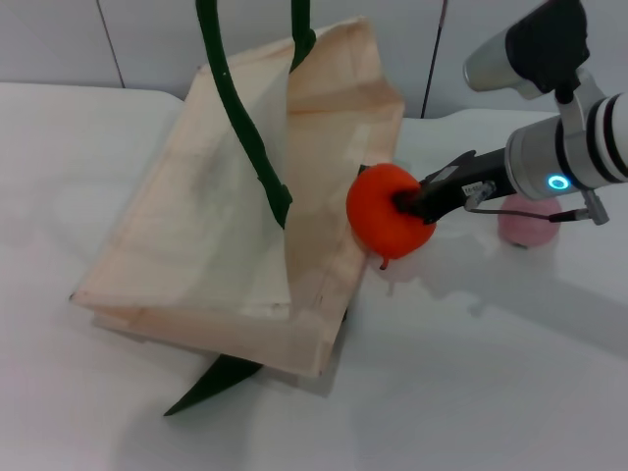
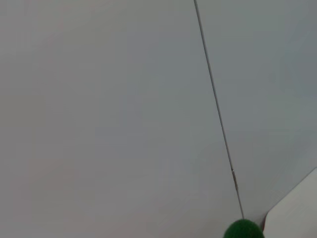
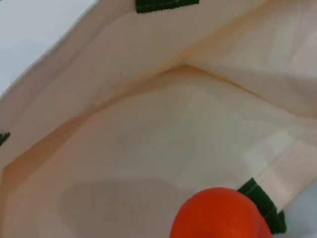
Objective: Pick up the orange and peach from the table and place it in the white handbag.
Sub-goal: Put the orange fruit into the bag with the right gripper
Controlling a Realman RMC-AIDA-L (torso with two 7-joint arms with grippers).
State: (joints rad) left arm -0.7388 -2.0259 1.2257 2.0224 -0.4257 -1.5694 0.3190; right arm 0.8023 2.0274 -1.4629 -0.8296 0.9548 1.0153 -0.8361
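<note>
Status: first fruit about half done, second not started.

The right gripper (image 1: 410,203) comes in from the right of the head view with its jaws clamped on the orange (image 1: 389,226). The orange is off the table (image 1: 491,392), hanging at the right-hand rim of the white handbag (image 1: 196,245), centre frame. In the right wrist view the orange (image 3: 218,215) sits at the bottom edge with the open cream interior of the bag filling the rest of the frame, so it looks to be just at or over the mouth, not released yet.

The bag's green handles (image 1: 235,118) run up out of the top of the head view, so something is holding the mouth open; probably the left arm, but I can't see the left gripper anywhere. The left wrist view shows only wall and a bit of green at its bottom edge.

The peach (image 1: 528,224) is on the table at the right of the head view, partly behind the right arm, untouched.

Left to do, by my read: release the orange inside, then fetch and bag the peach.
</note>
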